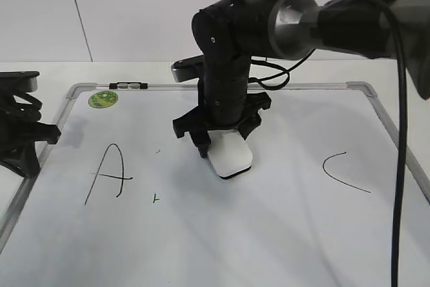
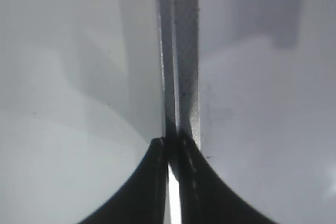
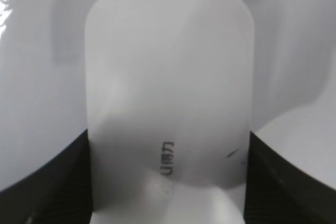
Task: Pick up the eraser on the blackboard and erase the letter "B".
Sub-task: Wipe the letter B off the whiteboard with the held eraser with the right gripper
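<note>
Blackboard (image 1: 282,233) lies flat on tabletop (image 1: 134,72). Eraser (image 1: 230,155) rests on board near middle, held between fingers of right end effector (image 1: 225,146). Letter "A" (image 1: 107,173) left of eraser, letter "C" (image 1: 342,173) right. Sticker (image 1: 103,99) at far left corner. Left end effector (image 1: 27,136) over board's left edge.

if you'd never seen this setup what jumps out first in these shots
First the big black right arm reaching in from the upper right, its right gripper clamped on the white eraser pressed to the middle of the blackboard. Next, the gap between the handwritten A on the left and C on the right: only two small marks show there. The left gripper sits idle at the board's left edge.
</note>
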Motion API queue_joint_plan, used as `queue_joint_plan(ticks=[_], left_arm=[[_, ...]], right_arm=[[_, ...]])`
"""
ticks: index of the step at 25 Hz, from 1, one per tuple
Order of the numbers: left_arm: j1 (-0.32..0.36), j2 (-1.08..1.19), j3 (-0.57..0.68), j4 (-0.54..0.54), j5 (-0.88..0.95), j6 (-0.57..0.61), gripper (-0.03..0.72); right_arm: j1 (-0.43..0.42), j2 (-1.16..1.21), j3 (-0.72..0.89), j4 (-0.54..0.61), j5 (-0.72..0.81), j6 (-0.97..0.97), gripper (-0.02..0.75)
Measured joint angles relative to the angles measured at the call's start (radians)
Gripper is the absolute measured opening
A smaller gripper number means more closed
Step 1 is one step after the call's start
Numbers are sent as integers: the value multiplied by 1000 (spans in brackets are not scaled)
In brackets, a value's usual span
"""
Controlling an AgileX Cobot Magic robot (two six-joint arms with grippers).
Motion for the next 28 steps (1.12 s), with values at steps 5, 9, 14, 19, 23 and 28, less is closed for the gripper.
queue_joint_plan(ticks=[5,9,14,19,23,28], left_arm=[[0,0,0,0,0,0,19],[0,0,0,0,0,0,19],[0,0,0,0,0,0,19],[0,0,0,0,0,0,19],[0,0,0,0,0,0,19],[0,0,0,0,0,0,19]], right_arm=[[16,14,-31,19,5,-62,537],[46,63,-119,12,60,-90,537],[91,109,-210,41,94,-107,537],[132,116,-223,72,103,-113,537],[165,120,-228,76,105,-113,537],[175,121,-230,81,105,-113,537]])
